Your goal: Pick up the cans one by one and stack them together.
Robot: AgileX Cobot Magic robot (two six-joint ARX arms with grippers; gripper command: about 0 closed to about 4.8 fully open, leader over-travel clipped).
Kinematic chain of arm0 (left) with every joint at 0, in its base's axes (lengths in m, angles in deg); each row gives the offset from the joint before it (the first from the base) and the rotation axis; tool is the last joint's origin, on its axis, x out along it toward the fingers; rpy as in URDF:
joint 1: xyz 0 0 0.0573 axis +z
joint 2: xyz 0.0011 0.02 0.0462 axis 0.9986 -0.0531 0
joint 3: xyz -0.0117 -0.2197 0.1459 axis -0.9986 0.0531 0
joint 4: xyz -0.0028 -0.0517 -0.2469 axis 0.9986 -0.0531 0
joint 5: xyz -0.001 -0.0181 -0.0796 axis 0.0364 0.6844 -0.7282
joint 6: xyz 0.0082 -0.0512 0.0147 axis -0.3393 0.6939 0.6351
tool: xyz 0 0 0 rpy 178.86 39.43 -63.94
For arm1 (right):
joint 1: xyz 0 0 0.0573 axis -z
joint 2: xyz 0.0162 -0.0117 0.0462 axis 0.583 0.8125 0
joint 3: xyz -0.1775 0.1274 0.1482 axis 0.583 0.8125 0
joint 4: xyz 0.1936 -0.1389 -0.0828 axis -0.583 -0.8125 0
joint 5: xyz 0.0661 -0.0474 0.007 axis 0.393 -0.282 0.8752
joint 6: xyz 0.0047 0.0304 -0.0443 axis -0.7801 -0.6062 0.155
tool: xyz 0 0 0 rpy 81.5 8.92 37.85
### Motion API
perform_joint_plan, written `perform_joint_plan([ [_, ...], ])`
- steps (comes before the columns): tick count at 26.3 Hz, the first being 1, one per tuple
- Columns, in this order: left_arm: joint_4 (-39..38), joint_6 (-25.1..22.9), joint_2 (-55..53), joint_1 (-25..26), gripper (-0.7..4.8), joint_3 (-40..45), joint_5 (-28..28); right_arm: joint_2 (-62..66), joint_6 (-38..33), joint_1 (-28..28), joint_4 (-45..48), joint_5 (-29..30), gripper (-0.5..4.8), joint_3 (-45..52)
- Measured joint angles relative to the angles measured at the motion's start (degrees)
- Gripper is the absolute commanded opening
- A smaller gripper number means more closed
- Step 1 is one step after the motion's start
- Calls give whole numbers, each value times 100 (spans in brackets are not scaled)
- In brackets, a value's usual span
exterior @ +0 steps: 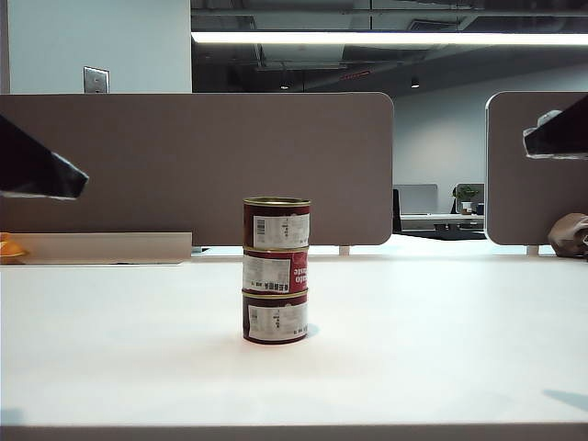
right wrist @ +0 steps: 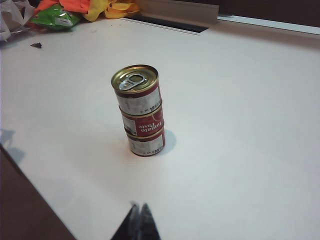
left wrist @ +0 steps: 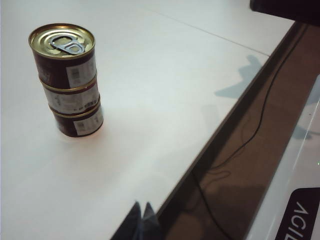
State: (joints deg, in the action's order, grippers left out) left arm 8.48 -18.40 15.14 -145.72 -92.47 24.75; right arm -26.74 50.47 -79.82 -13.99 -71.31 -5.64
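1. Three cans (exterior: 276, 272) stand one upon another in a straight column at the centre of the exterior frame, on the white table (exterior: 441, 349). To my judgement the stacking is already finished.
2. Left gripper (left wrist: 142, 220) shows only its dark fingertips at the bottom edge of its wrist view; they are pressed together and hold nothing. In the exterior view its arm is at the left edge, well apart from the cans.
3. Right gripper (right wrist: 139, 220) is likewise closed and empty, at the bottom of its wrist view, with its arm at the upper right of the exterior frame.
4. Each can looks stiff and rather heavy for its size, with smooth sides that may be slippery. I would take hold across the round side wall, below the gold rim, not on the pull-tab lid (right wrist: 134, 80).
5. Some colourful bags (right wrist: 75, 12) lie at the upper left of the right wrist view, far from the stack.
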Motion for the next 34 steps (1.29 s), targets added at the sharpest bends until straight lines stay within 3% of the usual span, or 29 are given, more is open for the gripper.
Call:
perform_joint_plan([
  [5, 0, 0, 2, 87, -5, 0, -24, -133, 0, 179, -2, 2, -1, 0],
  [11, 0, 0, 4, 846, -5, 0, -33, -166, 0, 791, 0, 2, -1, 0],
  [12, -2, 0, 4, 1102, -5, 0, -37, -166, 0, 942, 0, 2, -1, 0],
  [14, -2, 0, 81, 2081, -5, 0, -31, -166, 0, 1486, 0, 2, -1, 0],
  [21, -9, 7, 815, 3969, -5, 2, -15, -269, 0, 2970, -9, 0, -1, 0],
  [27, 0, 13, 1296, 4148, -5, 0, 33, -723, 0, 3552, -9, -2, -1, 0],
  [34, -9, 15, 1392, 4151, -5, 0, 33, -728, 0, 3606, 35, 0, -1, -2],
])
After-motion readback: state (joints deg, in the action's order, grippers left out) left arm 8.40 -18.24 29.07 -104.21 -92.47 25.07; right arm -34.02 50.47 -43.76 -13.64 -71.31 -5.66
